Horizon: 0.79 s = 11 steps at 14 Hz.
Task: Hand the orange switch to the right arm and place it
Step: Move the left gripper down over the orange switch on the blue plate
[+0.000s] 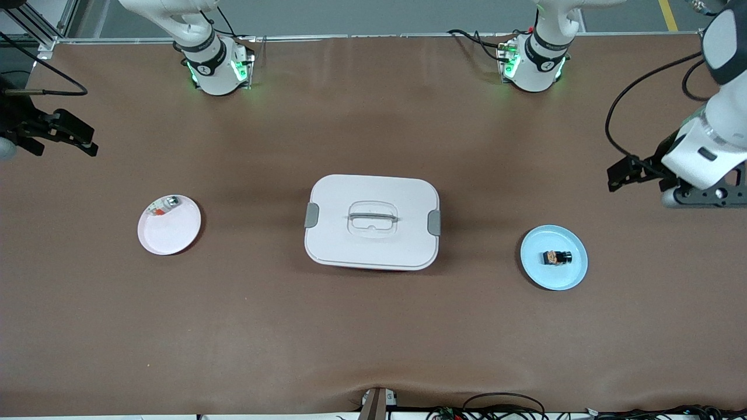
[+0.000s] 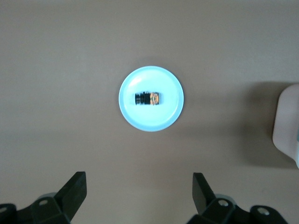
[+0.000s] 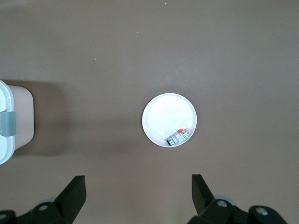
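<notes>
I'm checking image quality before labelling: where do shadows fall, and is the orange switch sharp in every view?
Front view: soft shadow around the lidded white box; the orange switch on the blue plate is small but legible. Left wrist view: switch slightly blurred, with a dark shadow beside the box. Right wrist view: box shadow too; the pink plate looks washed out to near white.

Switch [image 1: 557, 257] on plate [image 1: 540, 274], box [image 1: 372, 251] between 2 plates

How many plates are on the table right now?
2. A blue plate toward the left arm's end holds the orange switch. A pink plate toward the right arm's end holds a small silvery item. The closed box between them could hide more.
</notes>
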Each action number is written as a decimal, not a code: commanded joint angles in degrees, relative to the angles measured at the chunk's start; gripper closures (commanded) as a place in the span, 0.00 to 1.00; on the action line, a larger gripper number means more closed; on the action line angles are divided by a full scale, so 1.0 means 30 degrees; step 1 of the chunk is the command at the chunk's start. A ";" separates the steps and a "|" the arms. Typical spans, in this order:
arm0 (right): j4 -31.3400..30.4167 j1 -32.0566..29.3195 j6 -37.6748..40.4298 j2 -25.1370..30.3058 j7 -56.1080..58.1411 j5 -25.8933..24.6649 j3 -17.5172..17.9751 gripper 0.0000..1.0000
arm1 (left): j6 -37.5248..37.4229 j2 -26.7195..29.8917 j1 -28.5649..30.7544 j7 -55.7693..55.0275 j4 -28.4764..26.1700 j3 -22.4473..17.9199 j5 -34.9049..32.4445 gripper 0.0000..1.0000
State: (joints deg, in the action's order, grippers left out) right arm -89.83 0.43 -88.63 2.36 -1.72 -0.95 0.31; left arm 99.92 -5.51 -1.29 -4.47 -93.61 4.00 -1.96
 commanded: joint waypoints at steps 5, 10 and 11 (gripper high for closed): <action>0.0501 -0.0113 0.0159 -0.0170 0.0132 -0.0064 0.0013 0.00 | 0.3809 -0.1676 0.0459 0.0347 -0.2107 -0.0044 -0.0078 0.00; 0.0502 -0.0084 0.0188 -0.0170 0.0132 -0.0092 -0.0016 0.00 | 0.6796 -0.3755 0.0430 0.0347 -0.2781 -0.0044 -0.1193 0.00; 0.0502 -0.0084 0.0189 -0.0170 0.0132 -0.0093 0.0013 0.00 | 0.7266 -0.4224 0.0430 0.0347 -0.2810 -0.0044 -0.1193 0.00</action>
State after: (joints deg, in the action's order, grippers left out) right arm -89.59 0.41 -88.63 2.36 -1.71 -0.95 0.22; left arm 118.96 -16.33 0.02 -4.28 -101.71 3.96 -4.53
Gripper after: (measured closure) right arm 0.000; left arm 0.000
